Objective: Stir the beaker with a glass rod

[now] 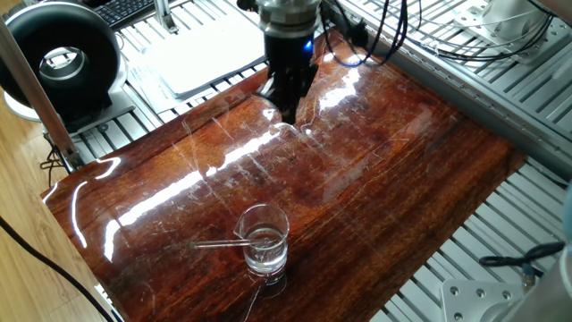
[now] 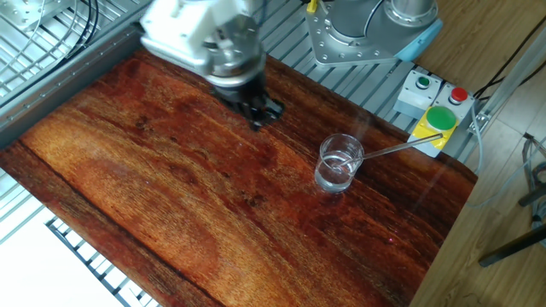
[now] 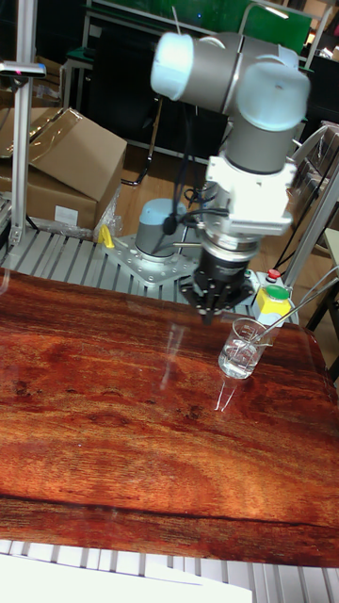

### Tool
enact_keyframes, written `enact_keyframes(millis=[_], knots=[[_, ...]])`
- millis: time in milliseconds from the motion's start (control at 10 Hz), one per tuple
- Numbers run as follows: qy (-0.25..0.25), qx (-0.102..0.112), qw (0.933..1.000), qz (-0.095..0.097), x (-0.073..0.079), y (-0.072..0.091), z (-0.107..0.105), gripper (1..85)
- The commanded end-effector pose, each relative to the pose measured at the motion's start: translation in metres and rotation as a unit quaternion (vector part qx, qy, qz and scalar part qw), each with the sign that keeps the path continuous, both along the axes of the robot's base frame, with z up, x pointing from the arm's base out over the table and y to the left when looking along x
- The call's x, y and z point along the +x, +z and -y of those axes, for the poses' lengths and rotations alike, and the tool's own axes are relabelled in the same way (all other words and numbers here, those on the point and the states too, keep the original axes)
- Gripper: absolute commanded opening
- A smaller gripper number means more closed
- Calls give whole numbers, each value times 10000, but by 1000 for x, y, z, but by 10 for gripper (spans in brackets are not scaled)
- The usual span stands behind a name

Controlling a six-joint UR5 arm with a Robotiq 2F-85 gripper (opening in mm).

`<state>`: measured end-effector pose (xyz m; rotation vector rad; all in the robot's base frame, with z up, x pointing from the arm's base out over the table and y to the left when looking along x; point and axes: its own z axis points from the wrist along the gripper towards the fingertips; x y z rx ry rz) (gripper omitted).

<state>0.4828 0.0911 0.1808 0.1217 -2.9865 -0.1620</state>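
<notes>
The beaker [image 1: 264, 240] stands upright on the wooden board near its front edge, with clear liquid in it; the other fixed view shows the beaker [image 2: 339, 162] at the right, and the tall view shows the beaker [image 3: 243, 347] too. The glass rod [image 1: 214, 242] leans inside it, its free end sticking out past the rim. The glass rod [image 2: 401, 147] points towards the button box, and in the tall view the glass rod [image 3: 297, 306] rises to the right. My gripper [image 1: 288, 114] [image 2: 261, 119] [image 3: 212, 316] hovers over the board, well apart from the beaker, its fingers tapering together and holding nothing.
A white tray [image 1: 210, 54] and a black round device [image 1: 63, 58] sit beyond the board's far corner. A button box with a green button [image 2: 437, 119] lies just past the rod's end. The arm's base [image 2: 375, 30] stands behind the board. Metal slats surround the board.
</notes>
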Motion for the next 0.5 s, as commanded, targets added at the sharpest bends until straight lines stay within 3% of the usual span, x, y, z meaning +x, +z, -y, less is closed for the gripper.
enact_keyframes(millis=[0,100,300,400], knots=[[-597,-110,9981,-66,-13,-4,-34,10],[-666,-174,9976,-61,-15,-6,-38,10],[-563,-394,9976,-23,-13,-8,-27,10],[-317,-728,9968,112,-8,-8,-8,10]])
